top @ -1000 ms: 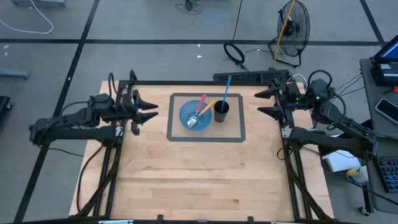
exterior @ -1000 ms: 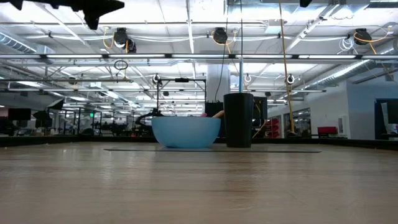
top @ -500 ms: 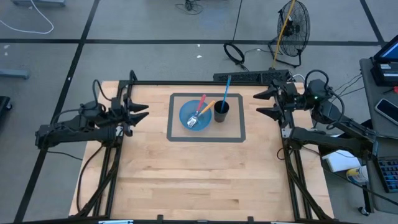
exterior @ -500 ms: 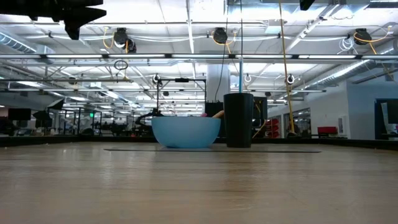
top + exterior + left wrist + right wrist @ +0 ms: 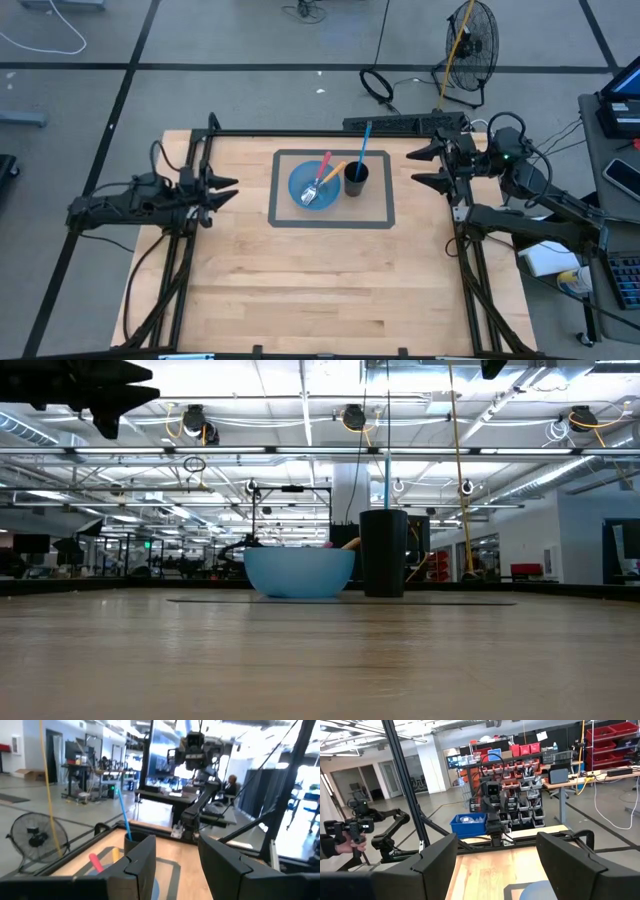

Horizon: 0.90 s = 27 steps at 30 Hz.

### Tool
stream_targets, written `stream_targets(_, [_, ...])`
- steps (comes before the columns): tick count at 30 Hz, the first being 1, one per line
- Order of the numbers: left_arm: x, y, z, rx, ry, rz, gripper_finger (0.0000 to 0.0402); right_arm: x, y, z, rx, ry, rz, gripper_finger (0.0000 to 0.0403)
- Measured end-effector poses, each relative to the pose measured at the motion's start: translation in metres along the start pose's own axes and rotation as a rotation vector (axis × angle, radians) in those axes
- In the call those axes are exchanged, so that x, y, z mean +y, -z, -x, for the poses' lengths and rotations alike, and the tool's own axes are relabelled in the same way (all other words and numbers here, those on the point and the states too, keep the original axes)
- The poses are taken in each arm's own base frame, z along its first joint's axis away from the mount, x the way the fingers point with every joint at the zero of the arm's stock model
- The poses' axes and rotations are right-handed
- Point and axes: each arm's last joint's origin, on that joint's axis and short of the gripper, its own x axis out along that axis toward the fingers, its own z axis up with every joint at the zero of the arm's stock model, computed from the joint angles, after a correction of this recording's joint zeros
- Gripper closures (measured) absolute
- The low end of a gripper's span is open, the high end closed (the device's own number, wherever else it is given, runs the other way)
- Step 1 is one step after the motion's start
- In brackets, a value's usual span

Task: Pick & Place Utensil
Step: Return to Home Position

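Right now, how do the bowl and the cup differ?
The bowl is light blue, wide and low; the cup is black, narrow and taller. The bowl holds several utensils, a pink fork among them; the cup holds only a blue straw. Both stand upright, side by side on the grey-edged mat, clear of the open left gripper and right gripper.
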Motion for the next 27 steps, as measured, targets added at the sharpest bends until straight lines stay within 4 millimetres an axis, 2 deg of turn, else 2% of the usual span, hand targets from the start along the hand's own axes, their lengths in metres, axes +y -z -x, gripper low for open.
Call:
stream_targets(7, [0.001,0.006,0.013,-0.050,-0.012,0.014,0.0250,0.000,0.002,0.000,0.017,0.004,-0.011,0.0138])
stream_targets(15, [0.000,0.015,0.013,0.037,-0.002,0.023,0.0250,0.000,0.002,0.000,0.016,0.004,-0.010,0.0138])
stream_targets(21, [-0.003,0.018,0.012,0.031,0.038,-0.015,0.0250,0.000,0.002,0.000,0.016,0.004,-0.010,0.0138])
stream_targets(24, [-0.005,0.027,0.008,-0.025,0.073,-0.027,0.0250,-0.001,0.002,0.000,0.017,0.004,-0.006,0.0138])
stream_targets(27, [-0.006,0.044,0.003,-0.072,0.107,-0.017,0.0250,-0.002,0.006,-0.001,0.024,0.005,-0.008,0.0138])
